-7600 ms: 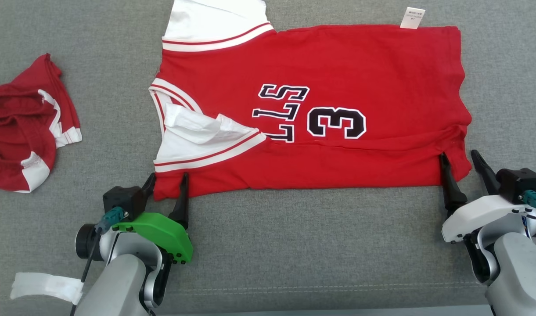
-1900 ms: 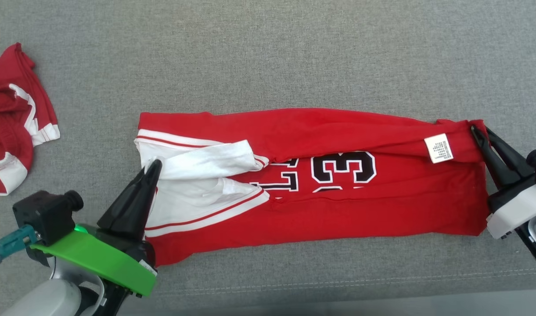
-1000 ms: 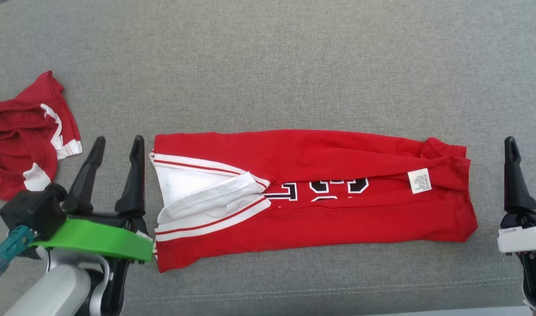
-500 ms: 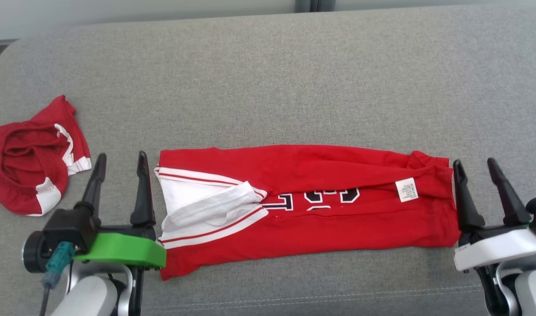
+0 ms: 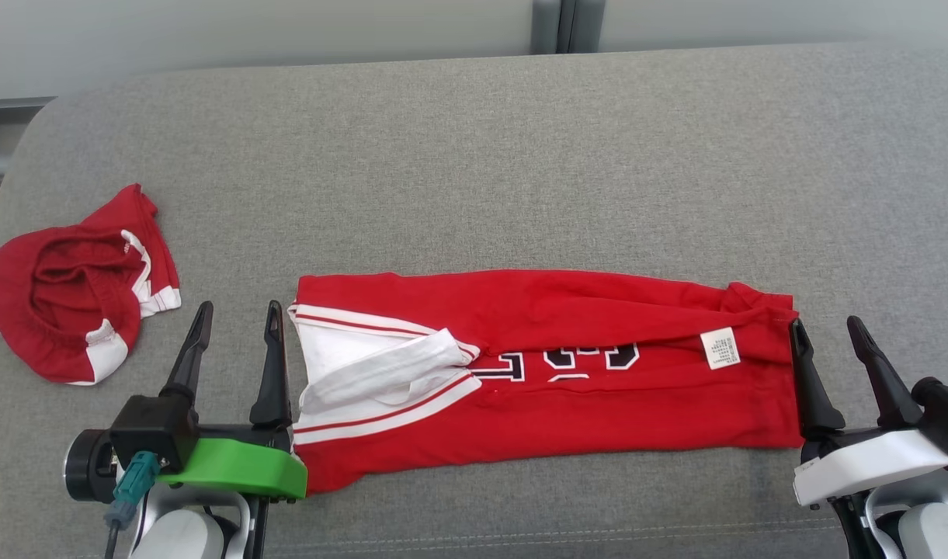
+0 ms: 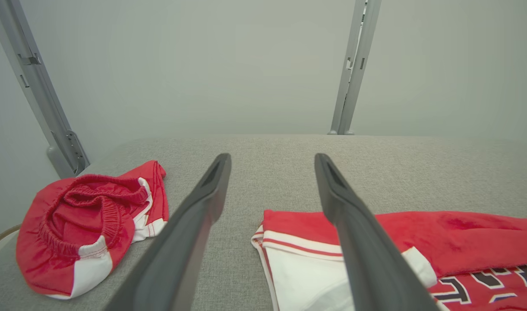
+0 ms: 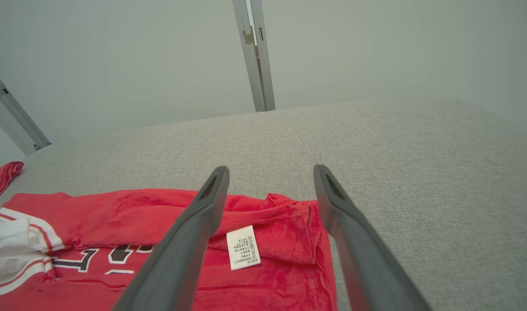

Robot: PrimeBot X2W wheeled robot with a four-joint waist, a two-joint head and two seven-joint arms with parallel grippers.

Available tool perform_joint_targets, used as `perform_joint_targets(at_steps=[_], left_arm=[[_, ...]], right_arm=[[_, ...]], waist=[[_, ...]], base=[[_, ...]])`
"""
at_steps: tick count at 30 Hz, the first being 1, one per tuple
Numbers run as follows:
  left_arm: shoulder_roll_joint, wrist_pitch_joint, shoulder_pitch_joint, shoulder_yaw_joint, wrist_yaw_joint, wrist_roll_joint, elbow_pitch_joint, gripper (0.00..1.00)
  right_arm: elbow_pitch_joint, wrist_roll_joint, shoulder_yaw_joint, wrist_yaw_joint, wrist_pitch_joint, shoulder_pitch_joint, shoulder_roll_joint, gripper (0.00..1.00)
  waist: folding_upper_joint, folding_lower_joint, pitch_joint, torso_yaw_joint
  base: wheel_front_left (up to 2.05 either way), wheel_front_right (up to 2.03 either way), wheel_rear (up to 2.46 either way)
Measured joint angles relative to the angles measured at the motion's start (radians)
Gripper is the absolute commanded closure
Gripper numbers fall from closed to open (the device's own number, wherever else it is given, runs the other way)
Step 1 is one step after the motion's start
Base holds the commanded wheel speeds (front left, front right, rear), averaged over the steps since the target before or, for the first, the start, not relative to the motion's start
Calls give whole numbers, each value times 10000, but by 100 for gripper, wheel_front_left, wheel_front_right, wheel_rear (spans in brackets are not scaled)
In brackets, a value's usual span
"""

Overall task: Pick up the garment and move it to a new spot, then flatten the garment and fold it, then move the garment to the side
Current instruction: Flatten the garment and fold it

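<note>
A: Red jersey with white sleeve trim and black numerals (image 5: 551,388): status wanted. Where is it lying?

B: It is laid on the wide grey fabric cushion (image 5: 474,155), toward the front edge, as a long band running left to right. Pick-up and the move to a new spot are judged done, flattening too. Two lengthwise folds are seen. The far and near edges are turned over toward the middle, so the numerals are half covered.

A: What is left?

B: Judged: at least one crosswise fold, since the band is long, then the move to the side. The fold is not clean. The white sleeve is bunched at the left end and the hem corner is rumpled at the right end.

A: Anything else on the cushion?

B: A crumpled pair of red shorts with white trim (image 5: 70,287) is seen at the far left, well apart from the jersey. Nothing is touching it.

A: Grippers?

B: The green-cased left gripper (image 5: 239,307) is placed just beside the sleeve end, fingers spread apart, nothing between them. The white-cased right gripper (image 5: 824,321) is placed just beside the hem end, fingers likewise spread. In both wrist views no cloth is pinched, so the jersey is judged released and resting on its own.

A: Any small reference mark?

B: A small white care label (image 5: 720,348) is exposed on top of the fold near the right end. The hem end can be identified by it.
</note>
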Motion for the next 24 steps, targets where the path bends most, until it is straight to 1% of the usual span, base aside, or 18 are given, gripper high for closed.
perform_joint_targets(at_steps=[3,4,8,12,16,20,24], left_arm=[[-180,0,4,176,-196,165,130,0],[-261,0,6,263,-337,259,201,0],[-518,0,-2,372,-577,497,314,0],[-765,0,-57,472,-803,671,458,0],[-982,0,-193,537,-1018,846,556,0],[-1204,0,-288,596,-1246,1068,686,0],[-1373,0,-314,780,-1383,1189,790,0]], right_arm=[[75,6,-21,0,61,-14,-12,0],[205,29,-144,2,121,-75,-69,0],[713,111,-454,0,270,-373,-305,0],[1666,213,-485,0,420,-883,-543,0],[2867,334,-345,0,339,-1410,-648,0],[4067,533,-136,2,144,-1752,-621,0],[4951,844,81,4,-117,-1932,-491,0]], waist=[[0,0,24,45],[0,0,50,95],[0,0,117,250],[0,0,238,432],[0,0,417,620],[0,1,610,798],[0,1,779,896]], base=[[0,0,0],[0,0,0],[0,0,0],[0,0,0],[0,0,0],[0,0,0],[0,0,0]])
